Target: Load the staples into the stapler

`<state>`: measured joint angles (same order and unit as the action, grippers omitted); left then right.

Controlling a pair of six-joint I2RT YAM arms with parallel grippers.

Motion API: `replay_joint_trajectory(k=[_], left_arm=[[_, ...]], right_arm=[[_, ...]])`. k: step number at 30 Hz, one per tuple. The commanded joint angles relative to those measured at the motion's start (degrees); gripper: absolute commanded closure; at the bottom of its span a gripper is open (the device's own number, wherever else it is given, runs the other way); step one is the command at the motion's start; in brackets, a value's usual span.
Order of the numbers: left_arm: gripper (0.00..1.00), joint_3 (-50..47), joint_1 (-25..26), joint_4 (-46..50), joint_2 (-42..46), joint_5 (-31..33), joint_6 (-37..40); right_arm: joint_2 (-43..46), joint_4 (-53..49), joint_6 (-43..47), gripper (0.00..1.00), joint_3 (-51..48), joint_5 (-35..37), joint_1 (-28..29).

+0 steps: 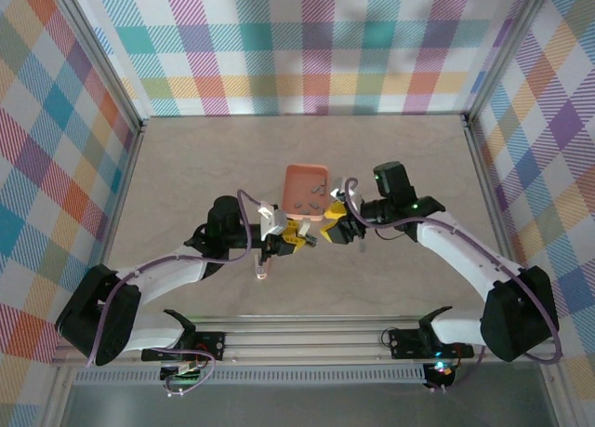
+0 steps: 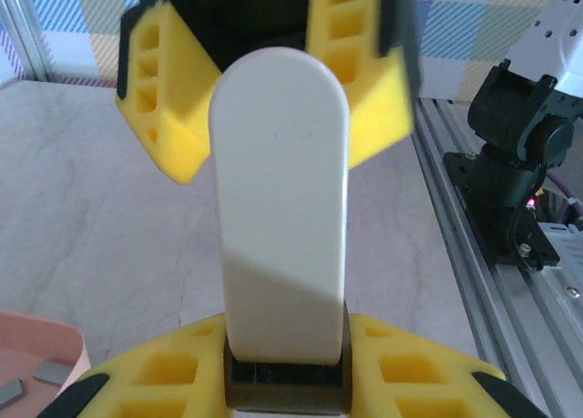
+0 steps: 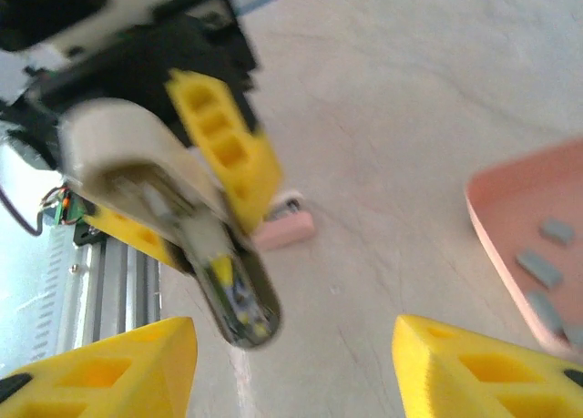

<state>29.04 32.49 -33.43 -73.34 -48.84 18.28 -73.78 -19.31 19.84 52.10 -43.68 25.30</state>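
left hand (image 2: 284,377) holding stapler (image 2: 278,209), pointing rightward

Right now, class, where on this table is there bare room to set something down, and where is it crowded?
Bare: the table from the tray to the back wall, and either side of the tray toward the side walls. Crowded: the tray's near side, where the left gripper, shut on the stapler, meets the open right gripper.

The tray (image 1: 296,176) sits mid-bench (image 1: 186,166), and the staples (image 1: 317,193) lie in it. Just before its near edge, the left gripper (image 1: 294,235) on the left holds the stapler (image 2: 282,209), pointed at the right gripper (image 1: 332,229) on the right.
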Motion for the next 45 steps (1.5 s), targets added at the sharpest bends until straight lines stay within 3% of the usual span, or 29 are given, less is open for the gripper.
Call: replay_joint_trajectory(k=[1,5,9,15,22,28,32,36,38,42,45], left_arm=[[0.85,-3.36,-0.41,-13.72,0.05,0.98,-6.53],[0.88,-6.18,-0.41,-24.71,-1.50,2.82,-12.35],[0.90,-8.13,-0.41,-32.51,-2.88,4.78,-16.11],[0.90,-8.41,-0.41,-33.35,-1.34,5.34,-17.14],[0.90,-7.46,-0.41,-23.71,3.43,4.77,-12.73],[0.91,-7.77,-0.40,-21.15,4.68,4.65,-11.34],[0.91,-7.52,-0.41,-20.51,4.67,3.56,-11.04],[0.91,-6.19,-0.41,-17.77,5.04,1.36,-8.62],[0.92,-4.30,-0.33,-11.82,6.20,-0.48,-4.62],[0.96,0.36,-0.06,7.36,9.50,-4.29,10.35],[0.99,1.96,-0.06,13.43,10.84,-5.19,16.32]], right_arm=[[-1.22,-0.83,-4.36,0.42,1.54,-1.96,-1.35],[-3.70,-0.58,-5.13,0.43,0.77,-0.81,-1.52],[-6.86,-1.07,-8.81,0.43,1.31,6.49,-2.50],[-13.16,-9.98,-18.73,0.45,7.18,14.38,-5.89],[-17.42,-21.88,-27.22,0.55,11.87,27.23,-7.37],[-21.14,-29.06,-33.45,0.58,13.29,34.67,-7.28],[-23.07,-28.73,-34.57,0.59,13.32,34.21,-7.28],[-21.40,-22.18,-33.89,0.57,10.60,28.77,-7.30],[-21.53,-20.44,-33.86,0.56,9.61,27.53,-7.40],[-25.15,-24.30,-33.63,0.57,11.42,30.92,-7.41],[-25.74,-23.52,-34.37,0.56,11.01,31.29,-7.44]])
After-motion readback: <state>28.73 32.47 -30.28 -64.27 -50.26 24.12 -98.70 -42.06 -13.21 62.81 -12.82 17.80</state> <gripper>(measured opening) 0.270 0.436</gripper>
